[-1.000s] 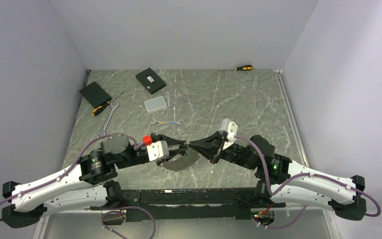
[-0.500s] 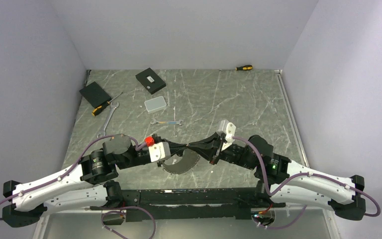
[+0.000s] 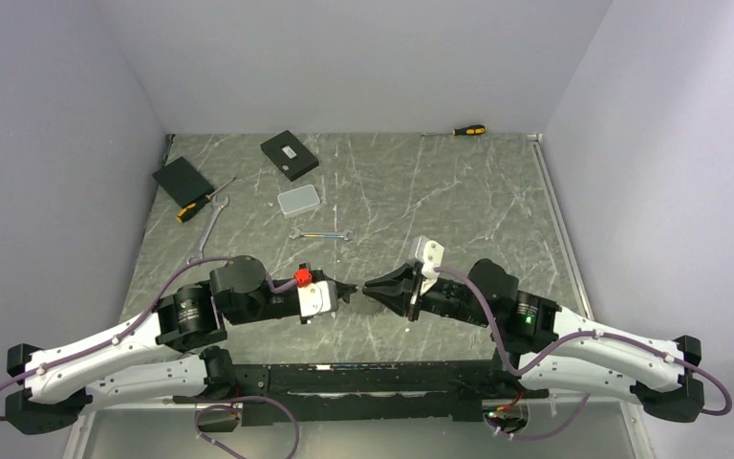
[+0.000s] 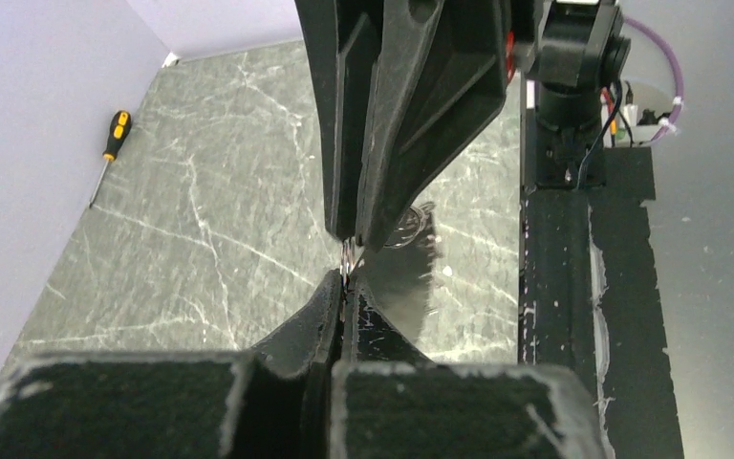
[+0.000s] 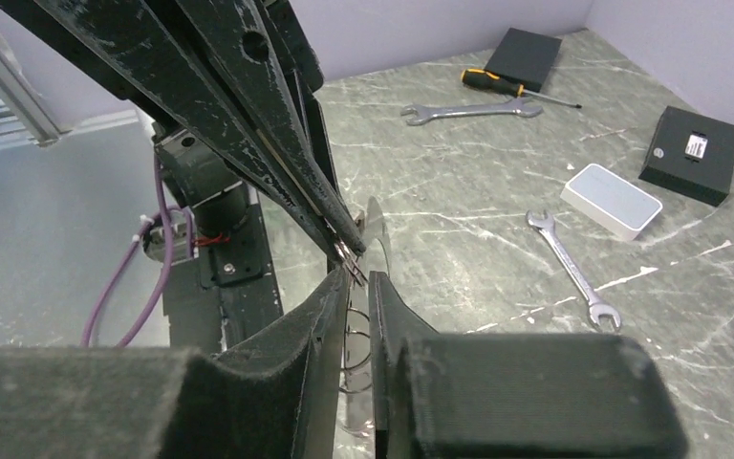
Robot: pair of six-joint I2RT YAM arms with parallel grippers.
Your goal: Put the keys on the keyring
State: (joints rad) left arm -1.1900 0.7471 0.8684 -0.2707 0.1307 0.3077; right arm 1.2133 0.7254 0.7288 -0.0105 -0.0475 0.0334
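above the near middle of the table, between the two arm tips. item: keyring. thin bright silvery wire, seen as a couple of close strands crossing the small space where the two tools meet nose to nose. further loops of the same wire show below the tips in the right wrist view. carried off the surface, not lying on it.

holder one: left gripper. jaws pressed fully together on the wire, which comes out at the very tip. judged purpose: to fix the ring in mid-air so the other arm has a steady end to work at.

holder two: right gripper. jaws parted by a narrow slot, wire strands inside the slot. they look too far apart to be clamping it, though contact at the pad edges cannot be ruled out. judged purpose: close attendance on the ring, tip to tip, for a handover or a fresh hold.

keys: none made out for certain. a thin flat piece, pale and edge-on, hangs just under the tips; whether it is a key cannot be told.

also listed, at the far part of the table, well apart from the tips: small wrench, long wrench, left screwdriver, far screwdriver, black box, second black box, pale grey box.
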